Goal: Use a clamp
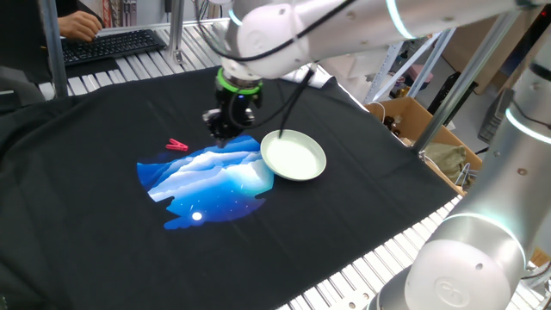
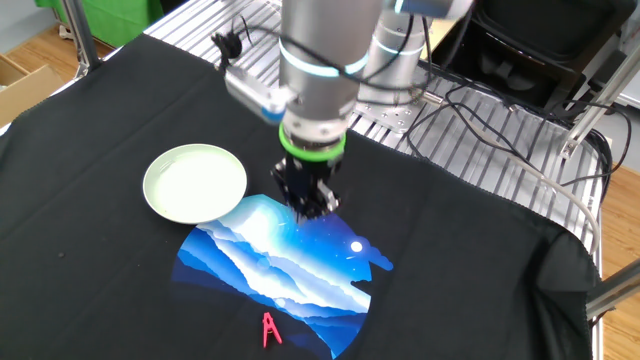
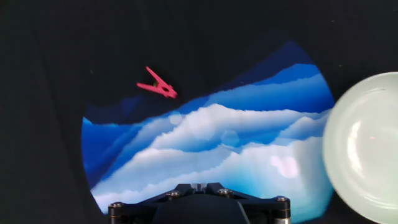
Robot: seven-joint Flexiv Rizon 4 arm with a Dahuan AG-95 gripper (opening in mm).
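The clamp (image 1: 177, 145) is a tiny red clip lying flat on the black cloth, just off the edge of a blue mountain print (image 1: 211, 181). It also shows in the other fixed view (image 2: 270, 329) and in the hand view (image 3: 158, 84). My gripper (image 1: 222, 129) hovers above the print, between the clamp and a pale green round plate (image 1: 294, 155). Its jaws are together and hold nothing. In the other fixed view the gripper (image 2: 310, 205) stands right of the plate (image 2: 195, 182), with the clamp well in front of it. The plate's rim (image 3: 333, 146) shows at the right of the hand view.
A black cloth (image 1: 103, 232) covers the table. A keyboard (image 1: 112, 43) with a person's hand on it sits at the far left. A cardboard box (image 1: 413, 120) stands off the table's right edge. Cables (image 2: 500, 110) run behind the arm's base.
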